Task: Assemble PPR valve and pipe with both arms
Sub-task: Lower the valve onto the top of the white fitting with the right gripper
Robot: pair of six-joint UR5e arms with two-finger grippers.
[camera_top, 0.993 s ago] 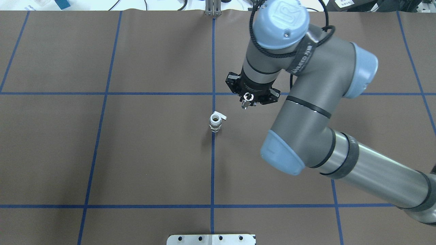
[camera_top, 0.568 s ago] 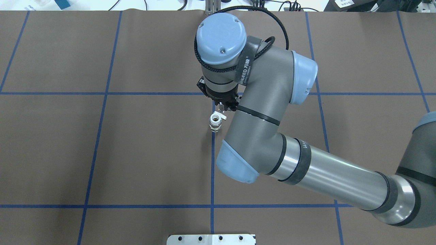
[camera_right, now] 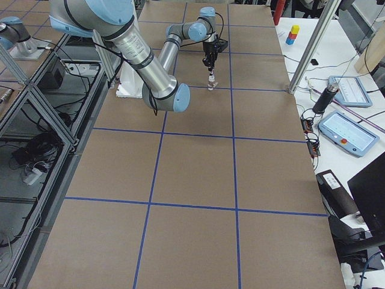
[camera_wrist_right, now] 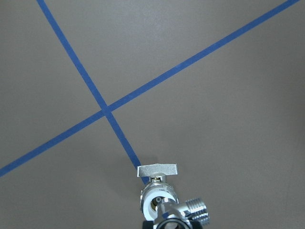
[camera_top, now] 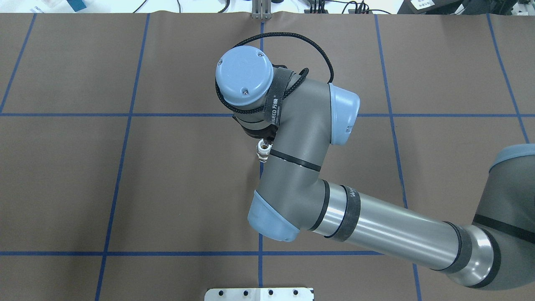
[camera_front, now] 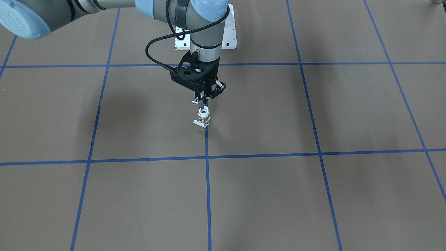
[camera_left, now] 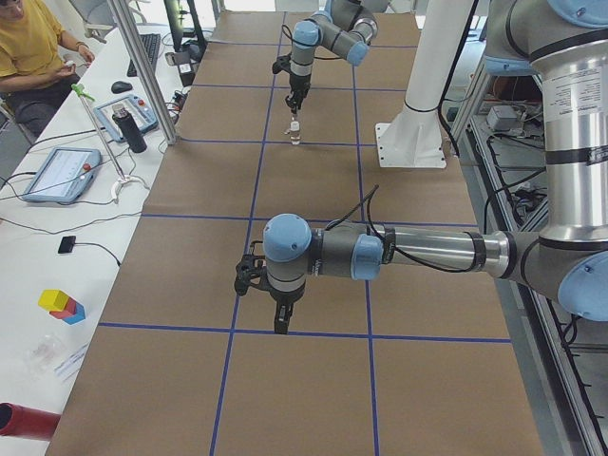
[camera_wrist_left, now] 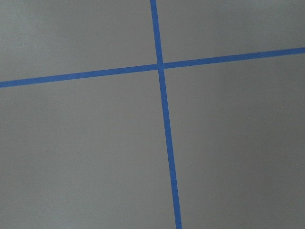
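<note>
The right wrist view alone shows the right tool (camera_front: 201, 101) clamped on the pipe (camera_wrist_right: 187, 210), directly over the PPR valve (camera_wrist_right: 148, 193). I cannot tell how far the left tool (camera_left: 281, 326) is open.

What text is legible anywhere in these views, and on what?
No text reads cleanly.
Black strap on the right arm: white print, too small to read.
Upright tube of the left arm: dark lettering, blurred.
Tablet screen: unreadable.
</note>
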